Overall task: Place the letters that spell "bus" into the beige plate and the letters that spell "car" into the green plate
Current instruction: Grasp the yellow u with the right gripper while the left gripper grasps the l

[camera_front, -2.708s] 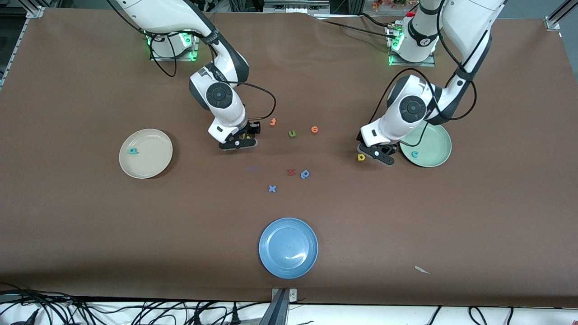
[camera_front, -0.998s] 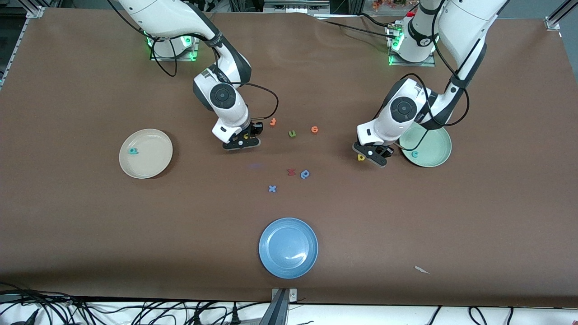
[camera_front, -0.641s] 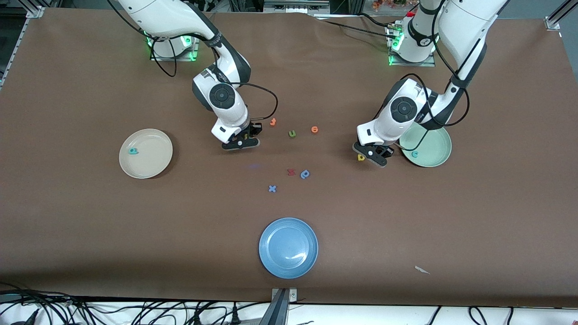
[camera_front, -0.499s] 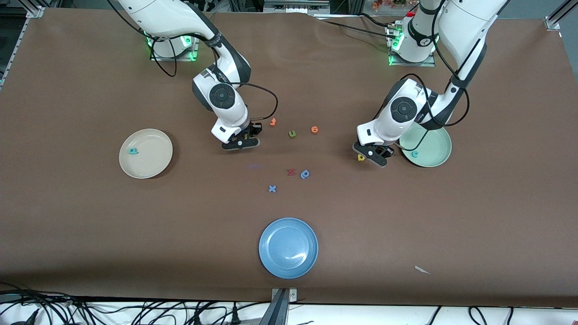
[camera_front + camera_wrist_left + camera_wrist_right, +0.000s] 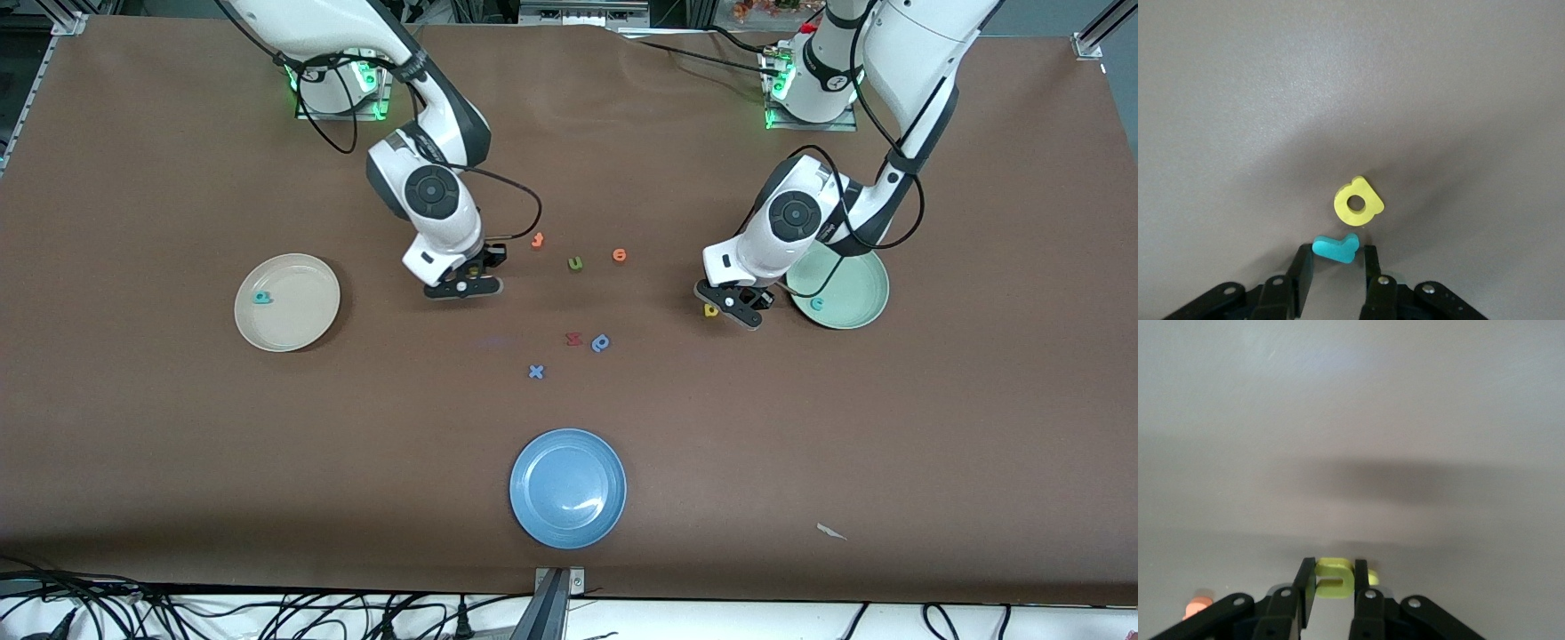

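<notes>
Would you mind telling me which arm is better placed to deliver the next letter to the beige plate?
The right arm. The right gripper is shut on a yellow letter and works toward the beige plate. The left gripper is part open over a teal letter beside the green plate.

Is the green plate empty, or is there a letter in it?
Not empty. The green plate has one small teal letter lying in it, near the edge closest to the front camera. The left arm covers part of the plate.
</notes>
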Motion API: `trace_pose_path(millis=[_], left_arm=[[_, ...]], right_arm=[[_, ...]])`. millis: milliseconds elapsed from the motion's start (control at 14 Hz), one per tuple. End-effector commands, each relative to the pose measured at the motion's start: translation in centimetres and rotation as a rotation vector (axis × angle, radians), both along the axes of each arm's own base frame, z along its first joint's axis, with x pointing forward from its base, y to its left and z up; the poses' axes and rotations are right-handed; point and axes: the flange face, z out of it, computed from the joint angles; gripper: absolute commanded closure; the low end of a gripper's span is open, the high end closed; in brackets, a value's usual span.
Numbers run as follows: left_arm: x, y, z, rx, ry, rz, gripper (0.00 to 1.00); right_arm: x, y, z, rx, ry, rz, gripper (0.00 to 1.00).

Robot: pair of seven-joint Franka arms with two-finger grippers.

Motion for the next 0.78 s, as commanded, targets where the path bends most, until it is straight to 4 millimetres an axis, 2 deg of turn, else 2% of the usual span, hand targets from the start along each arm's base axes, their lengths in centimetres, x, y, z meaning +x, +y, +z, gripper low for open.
trace_pose_path(millis=[0, 71, 214, 356, 570, 713], left_arm=[[0.9, -0.2, 0.4, 0.010, -0.028, -0.026, 0.66], [0.9, -0.2, 0.4, 0.010, -0.028, -0.026, 0.72], [0.9, -0.2, 0.5, 0.010, -0.030, -0.026, 0.72], [1.0, -0.1, 0.5, 0.010, -0.029, -0.024, 0.72], [0.9, -0.1, 0.4, 0.011, -0.028, -0.024, 0.71], [0.9, -0.2, 0.5, 0.010, -0.030, -0.026, 0.70]], right_arm=[[3.4, -3.7, 4.9, -0.070, 0.039, 0.004, 0.90], [4.4, -5.7, 5.7, -0.088, 0.053, 0.000, 0.90], [6.4, -10.8, 7.0, -0.114, 0.063, -0.010, 0.90], [8.3, -16.9, 6.8, -0.128, 0.081, 0.004, 0.90], [9.7, -24.5, 4.5, -0.135, 0.126, 0.039, 0.90], [9.5, -27.7, 2.8, -0.117, 0.131, 0.059, 0.90]])
